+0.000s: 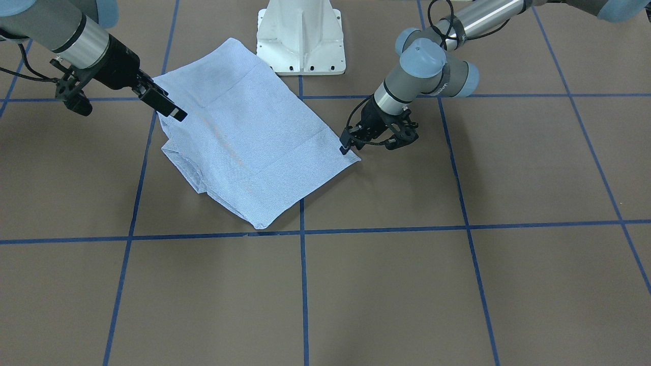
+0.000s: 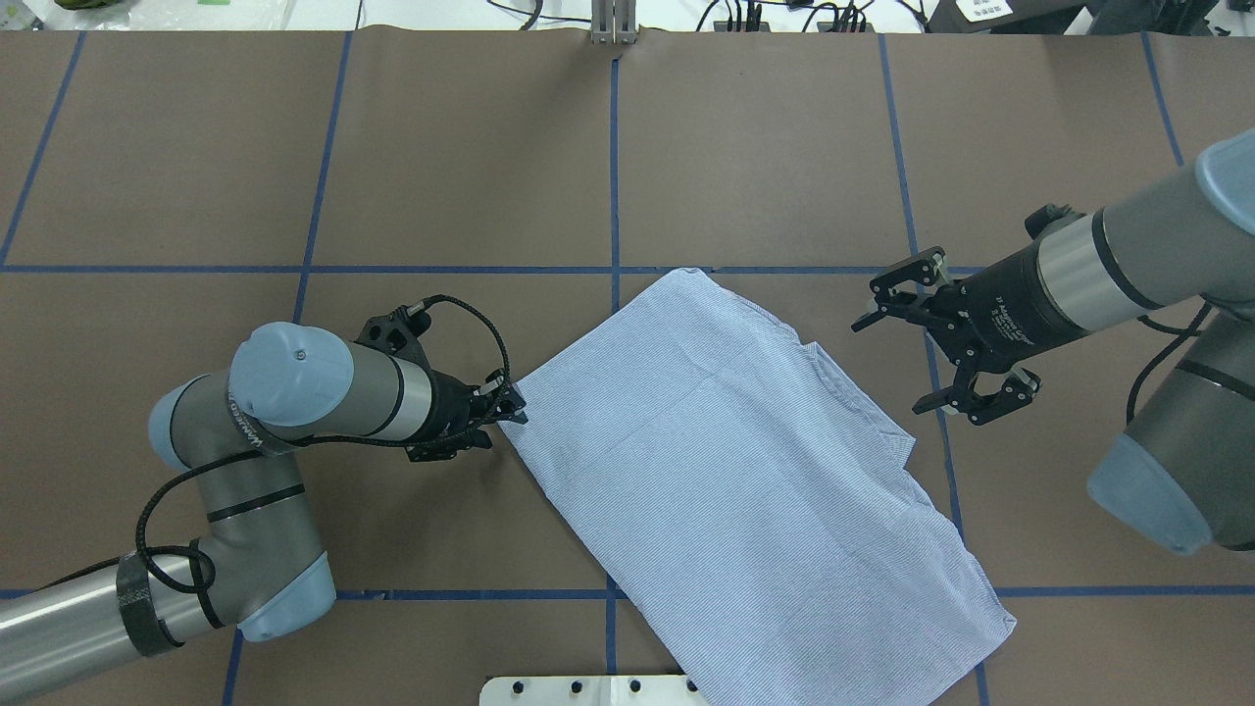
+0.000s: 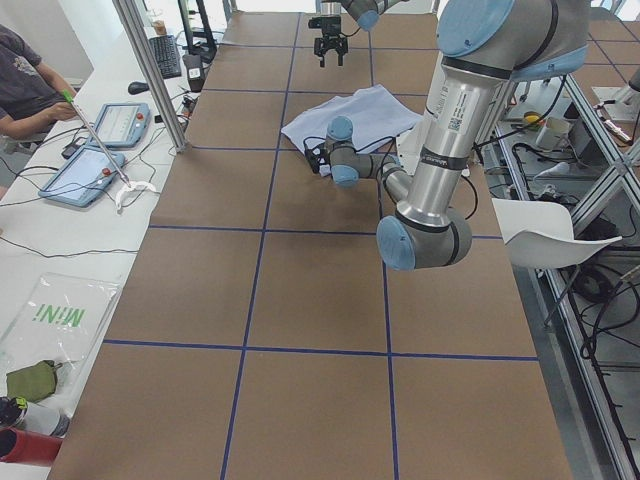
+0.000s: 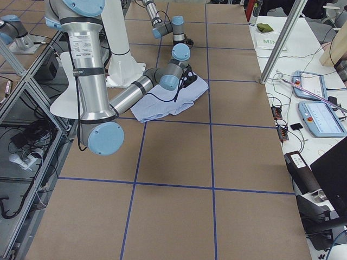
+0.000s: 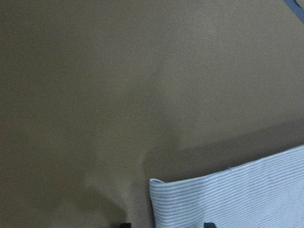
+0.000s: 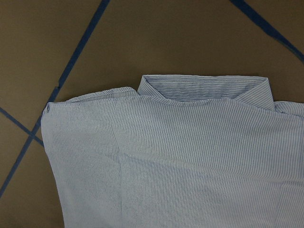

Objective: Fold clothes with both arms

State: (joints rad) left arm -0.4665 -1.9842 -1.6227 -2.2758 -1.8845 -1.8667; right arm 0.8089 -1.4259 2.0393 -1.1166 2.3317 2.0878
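The light blue striped shirt [image 1: 254, 147] lies folded flat on the brown table, also in the overhead view [image 2: 745, 461]. My left gripper [image 2: 505, 407] is low at the shirt's left corner. The left wrist view shows that corner [image 5: 247, 194] lying flat between two dark fingertips [image 5: 124, 224] that stand apart, so the gripper is open. My right gripper [image 2: 897, 348] is open and hovers just beside the shirt's collar side, apart from it. The right wrist view shows the collar [image 6: 204, 88] and nothing held.
The white pedestal base [image 1: 301, 38] stands at the robot's side of the table, touching the shirt's near edge [image 2: 588, 689]. Blue tape lines [image 1: 303, 284] grid the table. Tablets [image 3: 85, 175] and a seated person [image 3: 25, 85] are beyond the far edge.
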